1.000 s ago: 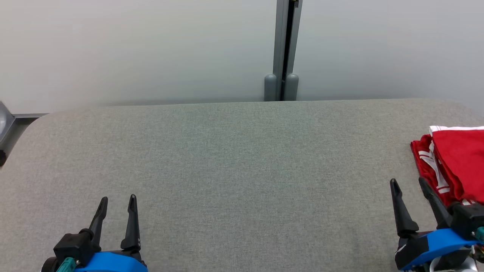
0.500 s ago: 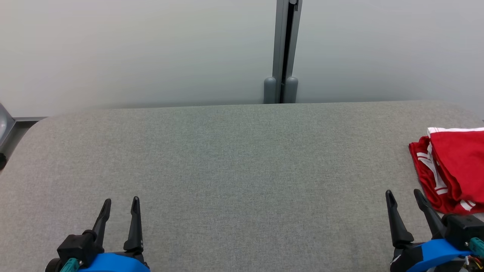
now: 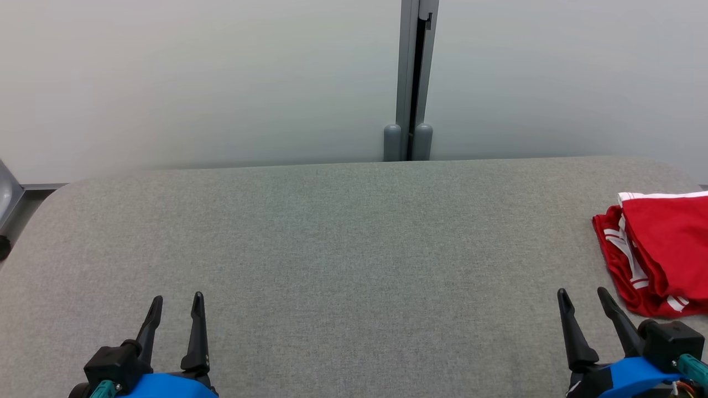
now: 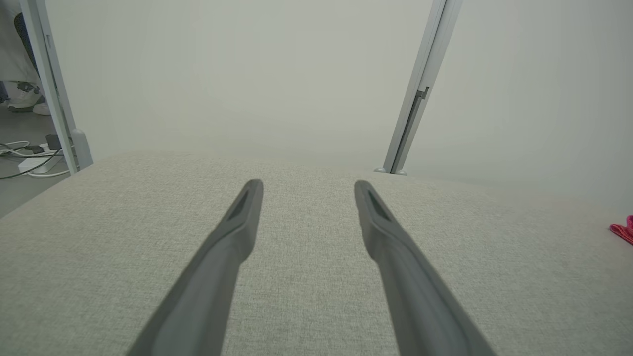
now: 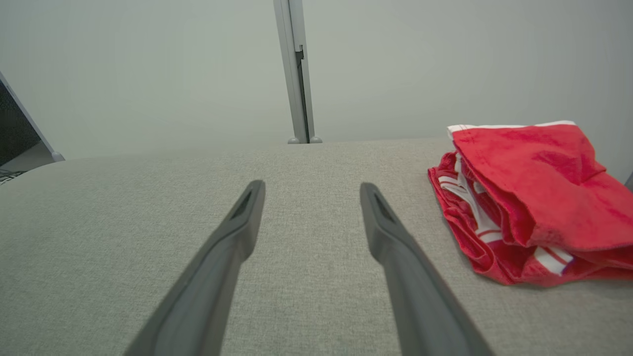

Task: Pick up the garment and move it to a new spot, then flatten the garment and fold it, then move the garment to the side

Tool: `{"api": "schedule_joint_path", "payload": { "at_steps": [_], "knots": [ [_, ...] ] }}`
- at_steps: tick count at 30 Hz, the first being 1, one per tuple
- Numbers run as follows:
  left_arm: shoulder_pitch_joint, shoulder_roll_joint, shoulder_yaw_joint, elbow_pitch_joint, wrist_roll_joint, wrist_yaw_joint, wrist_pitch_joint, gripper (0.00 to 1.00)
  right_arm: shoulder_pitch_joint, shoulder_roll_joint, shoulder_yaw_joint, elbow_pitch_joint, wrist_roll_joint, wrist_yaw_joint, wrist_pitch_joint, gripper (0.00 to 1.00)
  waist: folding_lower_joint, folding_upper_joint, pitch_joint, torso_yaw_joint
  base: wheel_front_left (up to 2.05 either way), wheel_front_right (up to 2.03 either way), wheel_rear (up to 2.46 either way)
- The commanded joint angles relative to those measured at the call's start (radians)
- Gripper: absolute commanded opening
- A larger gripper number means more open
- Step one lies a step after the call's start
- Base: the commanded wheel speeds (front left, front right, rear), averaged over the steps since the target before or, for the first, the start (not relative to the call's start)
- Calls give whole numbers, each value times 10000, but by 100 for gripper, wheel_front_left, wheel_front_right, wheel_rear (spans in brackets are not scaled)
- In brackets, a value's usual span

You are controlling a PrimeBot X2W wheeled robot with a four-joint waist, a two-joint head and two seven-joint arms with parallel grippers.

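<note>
Right gripper (image 3: pixel 581 291) drawn back, now just near-left of garment (image 3: pixel 664 243), not touching; fingers spread wide, empty. Left gripper (image 3: pixel 177 297) same, well left of garment. Garment folded, red, at table (image 3: pixel 332 249) right edge, possibly overhanging: risk it slides off or loose layers spring open.

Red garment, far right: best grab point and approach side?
Grip the garment by its stacked left edge, where striped layers show under the top fold. Bring the open right hand in low over the table from the left; it lies flat, so a pinch from above would likely lift just the top layer.
</note>
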Motion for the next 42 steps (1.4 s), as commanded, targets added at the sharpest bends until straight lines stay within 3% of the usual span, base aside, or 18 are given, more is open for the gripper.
{"api": "schedule_joint_path", "payload": {
  "at_steps": [1,10,11,19,42],
  "knots": [
    [78,-18,72,24,-12,-53,-40,100,105,-70,31,48,33,-1,-90,100,0,0,-13,-12,0,0,0],
    [90,-32,-11,189,-183,-68,-40,100,122,-77,133,336,88,-1,-282,100,0,0,-49,-117,0,0,0],
    [33,-21,-42,194,-175,-4,0,0,-1,-34,132,343,79,-2,-226,0,0,0,-49,-120,0,0,0],
    [458,-259,-64,761,-346,1,99,0,106,75,166,1029,215,-2,-143,0,2,0,-46,-125,0,0,0],
    [14,-442,505,198,-4022,-15,1164,0,-360,188,-33,941,4271,-2,491,0,1,0,55,-106,0,0,0]
  ]
}}
